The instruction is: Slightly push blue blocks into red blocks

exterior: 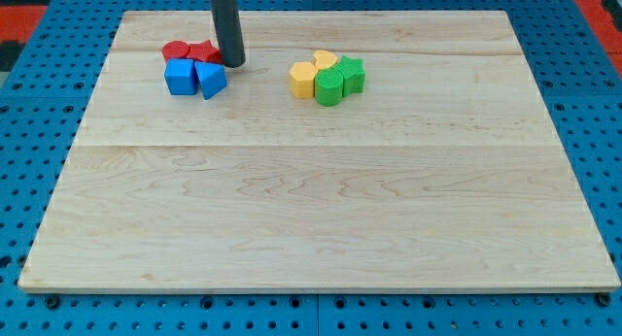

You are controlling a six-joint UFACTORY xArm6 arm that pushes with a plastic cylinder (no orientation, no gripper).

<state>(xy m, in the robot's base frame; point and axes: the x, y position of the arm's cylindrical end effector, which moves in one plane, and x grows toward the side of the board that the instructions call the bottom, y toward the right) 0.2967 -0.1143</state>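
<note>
Camera view, single frame. My tip (233, 62) sits on the wooden board (321, 210) near the view's top left, just at the right of the red cluster and just above the blue pair. The rod rises out of frame at the view's top, so nothing of the arm above it shows. There is no claw on this rig, only the rod, so nothing is spread, pressed together or pinching.

Red blocks: a red cylinder (176, 51) at the left and a second red block (204, 52) touching it. The rod covers that second block's right side, so I cannot make out its shape, nor whether the tip touches it.

Blue blocks: a blue cube (180, 78) and a blue triangular block (211, 80) side by side, directly below the reds and apparently touching them.

Well apart, toward the view's right: a yellow block (302, 81), a yellow heart-like block (324, 59) partly hidden behind, a green block (330, 87) and a green star-like block (353, 74), all packed together. Shapes there are hard to read.

Around the board: blue pegboard (39, 181); a red patch (595, 6) cut off at the top right corner.
</note>
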